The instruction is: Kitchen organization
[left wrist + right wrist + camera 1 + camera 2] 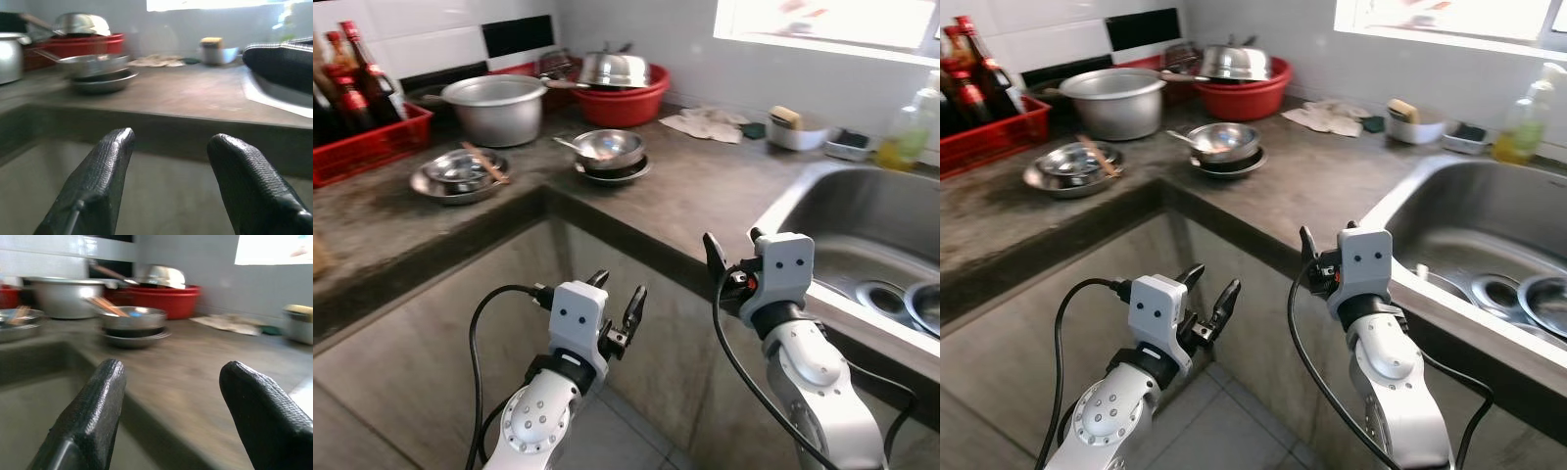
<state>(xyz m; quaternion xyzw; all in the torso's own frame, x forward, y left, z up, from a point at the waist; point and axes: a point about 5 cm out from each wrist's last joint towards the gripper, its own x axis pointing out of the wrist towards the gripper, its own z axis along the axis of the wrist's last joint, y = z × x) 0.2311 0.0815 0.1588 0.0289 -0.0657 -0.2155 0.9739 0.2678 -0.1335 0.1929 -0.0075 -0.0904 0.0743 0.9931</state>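
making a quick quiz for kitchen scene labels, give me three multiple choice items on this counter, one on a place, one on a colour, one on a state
1. Where does the stack of steel bowls stand?
A. in the sink
B. on the counter near its inner corner
C. in the red crate

2. What colour is the basin under the steel lid?
A. red
B. blue
C. white

3. How are the left gripper fingers?
A. shut on a spoon
B. shut on nothing
C. open, holding nothing

Key: 1 B, the bowls sit on the grey counter by the corner; 2 A, the basin's wall is red; 3 C, the left wrist view shows a clear gap between the fingers.
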